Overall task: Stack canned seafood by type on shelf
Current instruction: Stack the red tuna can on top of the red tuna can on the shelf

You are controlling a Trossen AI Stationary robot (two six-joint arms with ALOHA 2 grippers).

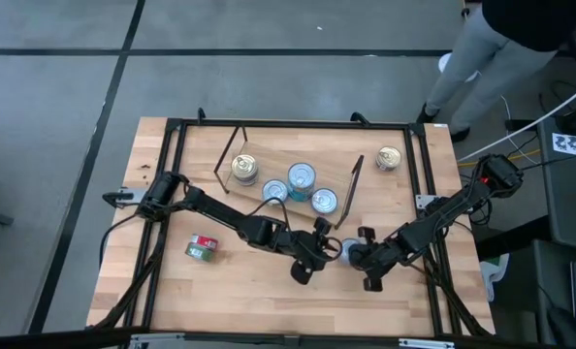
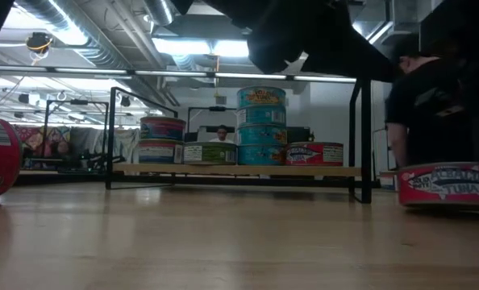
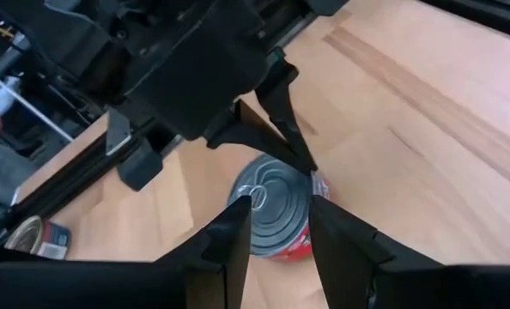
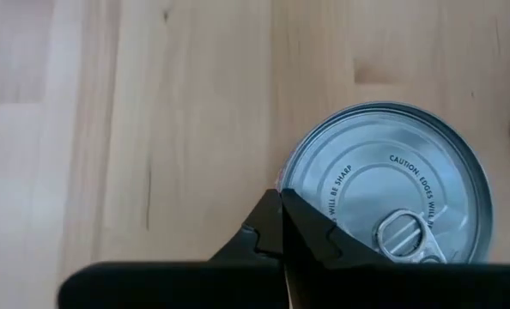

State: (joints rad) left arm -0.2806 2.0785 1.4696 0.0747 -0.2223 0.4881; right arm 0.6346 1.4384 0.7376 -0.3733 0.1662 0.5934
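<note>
A: Tins of seafood sit in several spots. On the shelf (image 1: pixel 298 170) at the far middle of the tabletop (image 1: pixel 269 301) I count four: a gold-lidded tin (image 1: pixel 244 169) at its left, then three silver-lidded ones (image 1: pixel 302 176) clustered toward the right.

B: From the low view, those stand as stacks of differing height, the tallest near the middle (image 2: pixel 261 126).

A: Off the shelf, a gold-lidded tin (image 1: pixel 390 158) stands at the far right, and a red-green tin (image 1: pixel 202 249) lies on its side at the near left.

B: And the claws?

A: Both meet at a silver-lidded tin (image 4: pixel 392 184) with a red label, just near of the shelf's right end. The left claw (image 3: pixel 279 236) hovers over it, fingers parted, grasping nothing that I can see. The right claw (image 4: pixel 282 225) is clenched tight, its tips at the tin's rim.

B: Anyone nearby?

A: A person (image 1: pixel 501 39) stands beyond the far right corner.
</note>
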